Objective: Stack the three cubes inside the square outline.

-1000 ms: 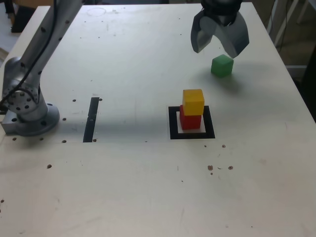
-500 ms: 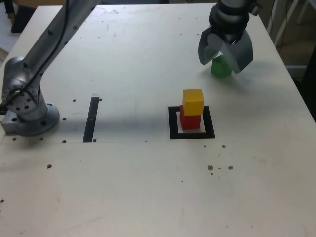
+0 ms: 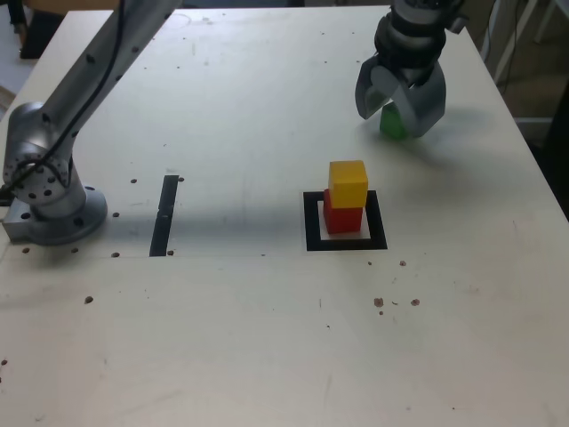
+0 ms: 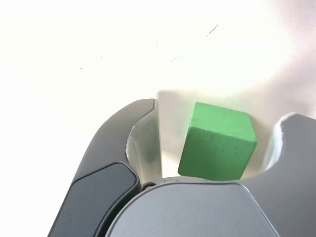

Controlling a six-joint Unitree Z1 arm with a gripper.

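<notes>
The green cube [image 3: 388, 123] rests on the table at the far right of the exterior view. My gripper [image 3: 396, 119] is lowered around it, one finger on each side. In the wrist view the green cube [image 4: 217, 140] lies between the jaws of my gripper [image 4: 220, 114], and pale table shows as a gap on either side of it. The jaws are open and partly narrowed. The yellow cube [image 3: 348, 182] stands on the red cube [image 3: 341, 219] inside the square outline [image 3: 311, 224], nearer the camera than my gripper.
A narrow black strip [image 3: 164, 214] lies on the table at the exterior view's left. The arm's grey base [image 3: 52, 203] stands at the left edge. The table's right edge [image 3: 533, 160] runs well to the right of the green cube.
My gripper has come down from above the table onto the green cube, and its jaws have narrowed around it. The yellow and red stack has not moved.
</notes>
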